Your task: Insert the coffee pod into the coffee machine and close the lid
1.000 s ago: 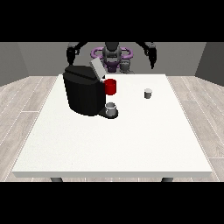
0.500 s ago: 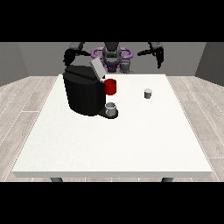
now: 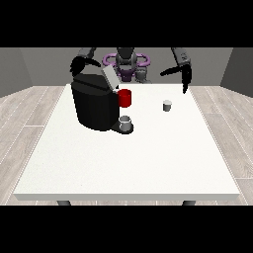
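— What do we have on the white table?

— We see a black coffee machine standing near the far left corner, its grey lid tilted up and open. A red part sticks out of its front, and a small grey cup sits on the machine's base just under that red part.

— And the coffee pod?

— We find the coffee pod, a small pale cup shape, standing upright on the table toward the far right, well apart from the machine and nearer the far edge than the near one. Nothing touches it.

— Where are the hands?

— The hand at the view's right hangs above the far right corner of the table, beyond and to the right of the pod, clear of it. We see one finger pointing straight down toward the table and a thumb or finger stretched out toward the robot's body, so the hand looks spread and holds nothing.

— And the other?

— The hand at the view's left is raised behind the top of the coffee machine, near the far left corner. It shows as a dark rounded shape against the machine, and we cannot tell how its fingers lie.
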Controlling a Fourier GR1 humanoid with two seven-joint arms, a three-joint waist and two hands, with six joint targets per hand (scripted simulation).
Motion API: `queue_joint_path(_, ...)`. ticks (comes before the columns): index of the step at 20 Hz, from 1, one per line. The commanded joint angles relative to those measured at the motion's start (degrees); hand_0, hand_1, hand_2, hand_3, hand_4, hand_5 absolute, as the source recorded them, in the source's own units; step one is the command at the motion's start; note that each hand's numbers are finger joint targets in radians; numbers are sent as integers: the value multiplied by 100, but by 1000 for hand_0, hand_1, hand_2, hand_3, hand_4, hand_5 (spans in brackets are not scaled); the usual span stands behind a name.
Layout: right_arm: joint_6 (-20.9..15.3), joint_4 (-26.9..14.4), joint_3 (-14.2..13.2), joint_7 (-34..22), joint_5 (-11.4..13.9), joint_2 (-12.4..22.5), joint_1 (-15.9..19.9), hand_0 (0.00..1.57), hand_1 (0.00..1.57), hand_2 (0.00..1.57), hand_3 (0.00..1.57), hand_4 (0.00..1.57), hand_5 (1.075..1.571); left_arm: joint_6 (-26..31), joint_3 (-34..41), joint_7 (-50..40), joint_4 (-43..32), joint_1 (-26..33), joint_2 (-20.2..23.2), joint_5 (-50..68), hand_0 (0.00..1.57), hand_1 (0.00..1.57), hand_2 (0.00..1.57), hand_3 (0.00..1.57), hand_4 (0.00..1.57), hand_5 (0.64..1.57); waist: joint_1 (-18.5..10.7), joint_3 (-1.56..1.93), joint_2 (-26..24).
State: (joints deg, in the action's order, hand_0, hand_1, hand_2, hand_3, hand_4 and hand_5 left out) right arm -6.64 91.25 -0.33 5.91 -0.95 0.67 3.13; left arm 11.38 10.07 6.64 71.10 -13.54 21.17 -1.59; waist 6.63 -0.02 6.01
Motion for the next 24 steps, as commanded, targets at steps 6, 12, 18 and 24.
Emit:
queue_joint_path(6, -12, 164, 158, -462, 11, -21, 191, 0, 0, 0, 0, 259, 1571, 4, 176, -22, -1598, -920, 305, -374, 0, 0, 0, 0, 0, 1571, 233, 0, 184)
queue_joint_path(12, 19, -491, -366, -375, -161, 288, 733, 0, 0, 0, 0, 397, 1571, -291, -331, 153, -1760, -1017, -5, -989, 0, 0, 0, 0, 0, 1571, -20, 1, 350)
queue_joint_path(18, -253, -827, -11, -321, 204, -7, 555, 0, 0, 0, 0, 407, 1571, -320, -531, 286, -2221, -1112, 92, -1477, 105, 105, 502, 0, 0, 1571, -107, 1, 215)
queue_joint_path(24, -459, -1104, -204, -343, 284, 100, 1253, 0, 0, 0, 0, 410, 1571, -668, -456, 215, -2687, -1734, 152, -1764, 758, 758, 820, 513, 0, 1571, -61, 1, 670)
